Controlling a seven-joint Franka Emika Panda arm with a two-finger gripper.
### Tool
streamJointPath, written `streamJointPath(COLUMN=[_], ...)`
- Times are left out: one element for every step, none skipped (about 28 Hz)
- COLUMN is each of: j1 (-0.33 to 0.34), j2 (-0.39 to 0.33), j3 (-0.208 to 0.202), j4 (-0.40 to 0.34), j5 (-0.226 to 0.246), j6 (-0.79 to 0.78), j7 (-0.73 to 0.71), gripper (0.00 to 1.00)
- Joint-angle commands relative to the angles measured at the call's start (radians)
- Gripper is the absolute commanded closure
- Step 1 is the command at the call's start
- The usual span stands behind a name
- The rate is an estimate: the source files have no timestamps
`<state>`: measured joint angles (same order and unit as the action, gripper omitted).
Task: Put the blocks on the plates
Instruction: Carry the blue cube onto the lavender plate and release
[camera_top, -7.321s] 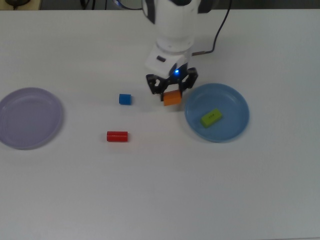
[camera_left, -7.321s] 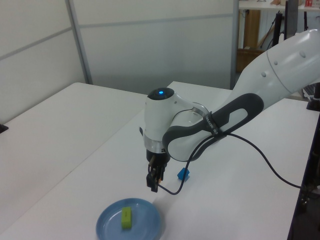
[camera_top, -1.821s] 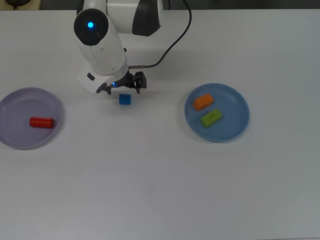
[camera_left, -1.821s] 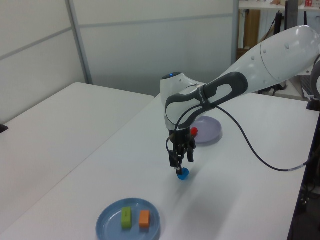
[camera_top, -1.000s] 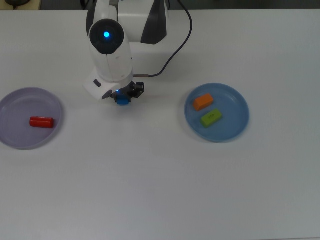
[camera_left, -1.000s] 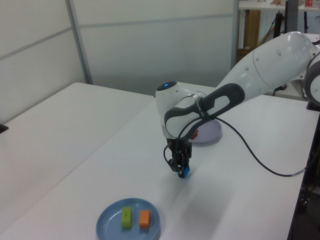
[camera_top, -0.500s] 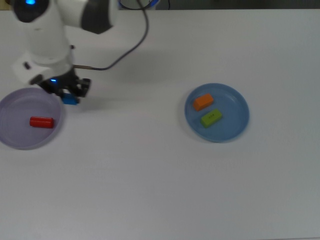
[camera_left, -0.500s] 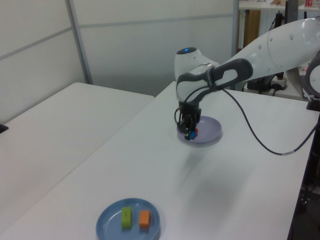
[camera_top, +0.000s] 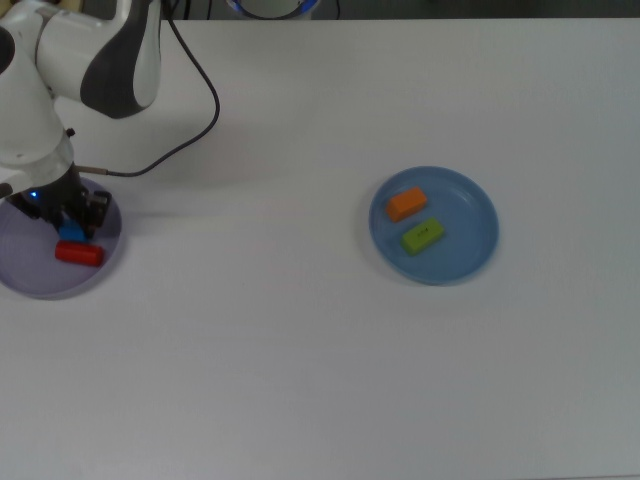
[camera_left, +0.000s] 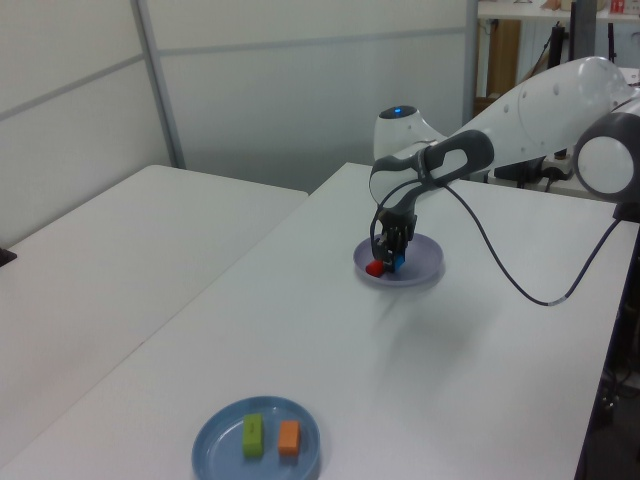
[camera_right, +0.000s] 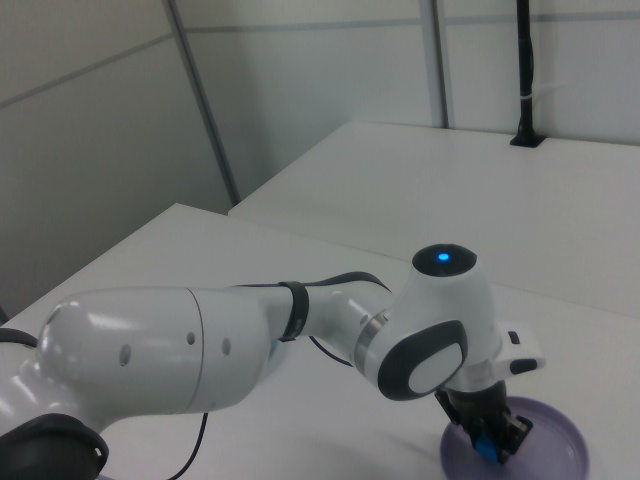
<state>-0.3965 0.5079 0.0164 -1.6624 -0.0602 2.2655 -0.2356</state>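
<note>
The end effector (camera_top: 68, 222) pinches the blue cube (camera_top: 70, 233) directly beneath it, low over the lavender plate (camera_top: 30, 280), just beside the red cylinder (camera_top: 79, 254) lying there.

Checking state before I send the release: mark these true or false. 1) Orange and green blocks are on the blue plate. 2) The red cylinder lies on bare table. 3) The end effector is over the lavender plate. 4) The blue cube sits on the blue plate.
1) True: orange block and lime-green block lie on the blue plate.
2) False: the red cylinder is on the lavender plate.
3) True: the end effector is over it.
4) False: the blue cube is at the end effector, over the lavender plate.
</note>
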Motion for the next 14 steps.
streamJointPath(j1=[-0.021, -0.021, -0.021, -0.021, -0.021, -0.021, -0.021, -0.021, -0.021, -0.019, -0.019, -0.018, -0.015, -0.010], j2=[0.011, 0.011, 0.011, 0.011, 0.011, 0.011, 0.009, 0.008, 0.003, 0.001, -0.003, -0.008, -0.015, -0.023], j3=[0.000, 0.000, -0.001, -0.001, -0.001, -0.001, -0.001, -0.001, -0.001, -0.001, 0.000, 0.000, 0.002, 0.002], j4=[0.026, 0.026, 0.026, 0.024, 0.026, 0.024, 0.024, 0.024, 0.024, 0.023, 0.023, 0.021, 0.021, 0.021], j5=[-0.013, -0.013, -0.013, -0.013, -0.012, -0.012, -0.012, -0.012, -0.012, -0.010, -0.009, -0.007, -0.004, -0.001], j6=[0.016, 0.016, 0.016, 0.016, 0.014, 0.014, 0.012, 0.012, 0.009, 0.008, 0.006, 0.002, -0.009, -0.023], j7=[-0.031, -0.033, -0.040, -0.048, -0.056, -0.062, -0.063, -0.064, -0.062, -0.060, -0.059, -0.054, -0.051, -0.050], gripper=[0.82, 0.78, 0.71, 0.61, 0.44, 0.21, 0.00, 0.00, 0.00, 0.00, 0.00, 0.00, 0.00, 0.00])
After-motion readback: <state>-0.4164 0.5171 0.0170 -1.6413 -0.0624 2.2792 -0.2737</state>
